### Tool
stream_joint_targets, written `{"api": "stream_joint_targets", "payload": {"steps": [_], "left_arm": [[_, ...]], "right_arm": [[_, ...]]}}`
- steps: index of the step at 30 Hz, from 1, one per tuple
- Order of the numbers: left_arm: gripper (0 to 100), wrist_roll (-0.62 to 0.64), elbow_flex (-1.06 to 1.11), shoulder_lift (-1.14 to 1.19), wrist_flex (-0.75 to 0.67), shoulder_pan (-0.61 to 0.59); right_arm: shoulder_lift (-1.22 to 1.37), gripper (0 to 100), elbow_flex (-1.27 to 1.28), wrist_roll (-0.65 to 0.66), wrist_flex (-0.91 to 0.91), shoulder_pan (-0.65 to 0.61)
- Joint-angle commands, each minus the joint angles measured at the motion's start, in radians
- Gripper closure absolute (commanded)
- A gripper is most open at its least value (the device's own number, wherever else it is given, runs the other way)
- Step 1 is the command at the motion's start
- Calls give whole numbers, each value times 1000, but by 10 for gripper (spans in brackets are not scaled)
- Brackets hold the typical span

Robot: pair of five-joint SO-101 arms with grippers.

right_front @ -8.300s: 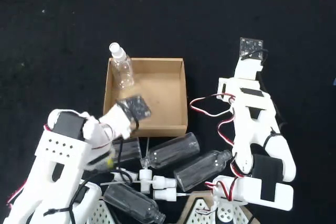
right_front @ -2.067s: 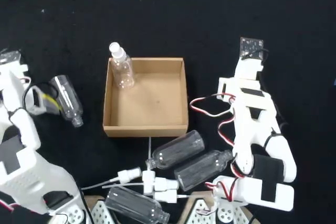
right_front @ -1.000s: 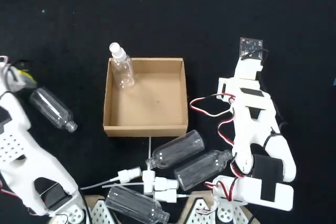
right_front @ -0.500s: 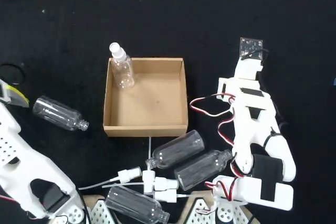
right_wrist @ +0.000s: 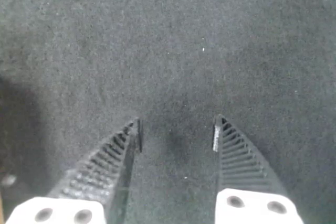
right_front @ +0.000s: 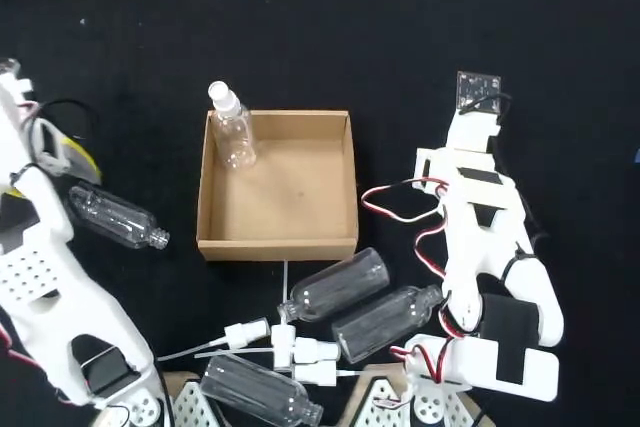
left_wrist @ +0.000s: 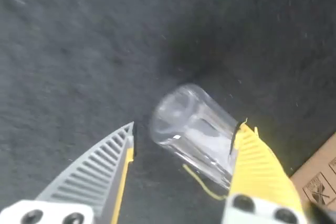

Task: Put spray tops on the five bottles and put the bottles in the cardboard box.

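Two arms are working over one black table [right_front: 300, 37], the largest thing here. The left arm [right_front: 45, 277] is stretching up along the table's edge. The right arm [right_front: 485, 237] is sitting folded on the opposite side.

One cardboard box [right_front: 280, 245] is sitting open between the arms. A corner of it is showing just beyond the yellow finger [left_wrist: 257, 156] in the left wrist view. One capped bottle [right_front: 232, 132] is standing upright in a far corner of the box.

Four uncapped bottles are lying on their sides on the table. One lone bottle [right_front: 118, 219] is lying between the jaws of the left gripper [left_wrist: 186, 127], base end toward the wrist camera. It is lying closer to the yellow finger than to the grey finger [left_wrist: 100, 166]; contact cannot be told. The jaws are standing wide apart and are gripping nothing.

The other three bottles [right_front: 330, 287] are lying crowded together near the front wall of the box, well apart from both pairs of jaws. White spray tops [right_front: 300, 349] are lying loose among them, at least three; the exact count cannot be told.

The right gripper [right_wrist: 176, 129] is hanging over bare table. Its jaws are standing moderately apart, with nothing between them.
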Motion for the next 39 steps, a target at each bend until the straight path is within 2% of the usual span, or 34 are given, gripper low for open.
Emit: {"api": "stream_joint_targets", "payload": {"steps": [1,8,13,22,28,33,39], "left_arm": [[723,11,48,-84,9,27],[786,-68,137,-84,0,-10],[767,-98,133,-84,-20,-97],[768,-284,130,-86,-21,-286],[768,-470,130,-221,8,-351],[772,-540,254,-451,11,-321],[768,-634,593,-715,-12,-140]], "right_arm": [[-5,804,-54,0,-11,3],[-5,804,-56,2,-11,3],[-5,804,-54,2,-11,3],[-5,804,-54,2,-11,3],[-5,804,-54,2,-11,3],[-5,804,-53,2,-11,3],[-5,804,-53,2,-9,3]]}}
